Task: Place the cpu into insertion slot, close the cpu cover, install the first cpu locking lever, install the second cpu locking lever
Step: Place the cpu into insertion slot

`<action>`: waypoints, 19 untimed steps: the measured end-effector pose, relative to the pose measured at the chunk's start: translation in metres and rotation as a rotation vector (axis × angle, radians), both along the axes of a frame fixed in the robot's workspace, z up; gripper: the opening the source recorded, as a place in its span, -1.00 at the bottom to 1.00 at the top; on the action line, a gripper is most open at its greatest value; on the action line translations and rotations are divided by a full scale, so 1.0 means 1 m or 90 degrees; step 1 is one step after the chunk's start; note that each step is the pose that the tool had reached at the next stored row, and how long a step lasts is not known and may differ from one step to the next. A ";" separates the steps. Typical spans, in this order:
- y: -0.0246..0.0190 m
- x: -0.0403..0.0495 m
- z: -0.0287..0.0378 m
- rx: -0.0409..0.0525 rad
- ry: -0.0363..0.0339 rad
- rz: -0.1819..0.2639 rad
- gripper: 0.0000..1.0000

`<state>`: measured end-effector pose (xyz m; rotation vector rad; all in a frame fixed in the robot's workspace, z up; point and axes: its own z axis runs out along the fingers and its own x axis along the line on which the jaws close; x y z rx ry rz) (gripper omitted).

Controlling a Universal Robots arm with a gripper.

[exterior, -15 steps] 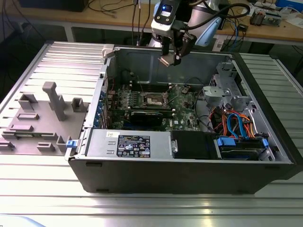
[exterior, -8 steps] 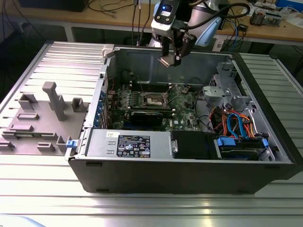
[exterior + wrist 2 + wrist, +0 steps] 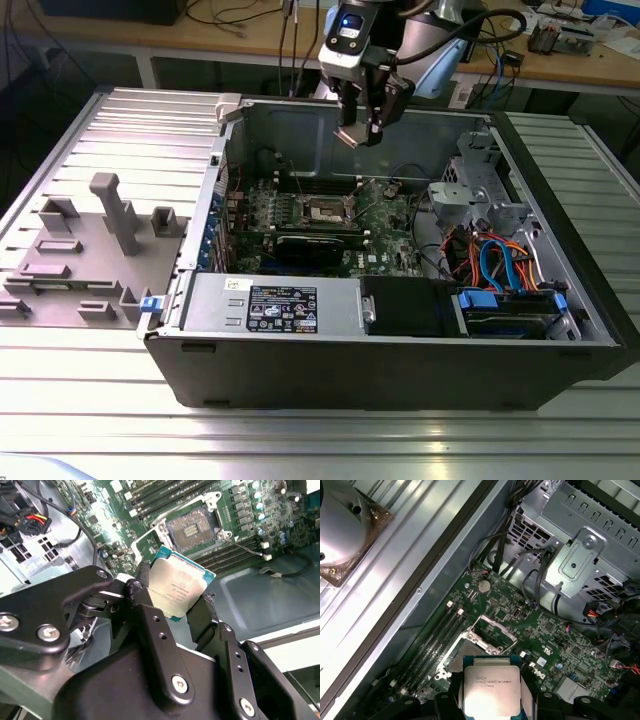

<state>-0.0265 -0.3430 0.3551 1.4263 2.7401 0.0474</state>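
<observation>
My gripper [image 3: 358, 128] hangs above the open computer case, shut on the cpu [image 3: 350, 136]. In both wrist views the cpu [image 3: 178, 587] [image 3: 491, 689] is a flat silver square with a green edge, clamped between two black fingers [image 3: 142, 612]. It is held in the air, well above the board. Below it lies the insertion slot [image 3: 192, 529] [image 3: 328, 211], a dark square recess in a silver rim on the green motherboard [image 3: 545, 635]. The cpu cover [image 3: 495, 630] stands swung open at the slot's edge. In the first wrist view the cpu hides part of the slot.
Long black memory slots [image 3: 165, 495] flank the socket. A black card [image 3: 320, 246] lies just in front of it. The metal drive cage [image 3: 480, 190] and coloured cables [image 3: 500, 265] fill the exterior view's right. A grey fixture block [image 3: 110, 230] stands outside the case on the left.
</observation>
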 end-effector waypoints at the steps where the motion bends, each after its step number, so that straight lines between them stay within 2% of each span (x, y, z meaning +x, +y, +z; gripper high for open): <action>1: 0.0002 0.0000 -0.0007 -0.0011 0.0000 -0.004 0.08; 8: 0.0012 0.0000 -0.0035 -0.0013 0.0001 -0.043 0.08; 16: 0.0016 0.0000 -0.0079 -0.0017 0.0003 -0.106 0.08; 19: 0.0017 0.0000 -0.0092 -0.0019 0.0034 -0.138 0.08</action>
